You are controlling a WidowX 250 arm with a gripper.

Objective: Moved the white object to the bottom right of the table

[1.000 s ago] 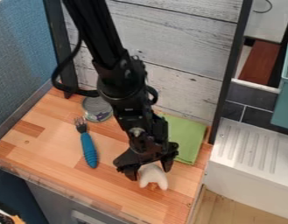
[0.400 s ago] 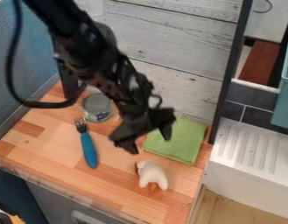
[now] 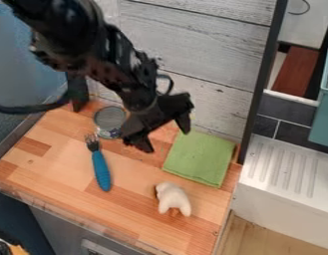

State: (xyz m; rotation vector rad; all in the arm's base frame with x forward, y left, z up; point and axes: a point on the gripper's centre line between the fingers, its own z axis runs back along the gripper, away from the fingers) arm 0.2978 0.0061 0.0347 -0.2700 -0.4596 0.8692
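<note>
Camera view has the white thing (image 3: 173,199), maybe a toy animal, near the table's (image 3: 66,169) bottom right corner, well apart from the claw (image 3: 165,137), whose fingers spread wide.

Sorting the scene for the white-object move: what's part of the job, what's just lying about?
Job:
- white figure, standing near the table's lower right
- table
- gripper, open above the table, clear of the figure

Lying about:
- blue-handled fork
- round tin
- folded green cloth
</note>
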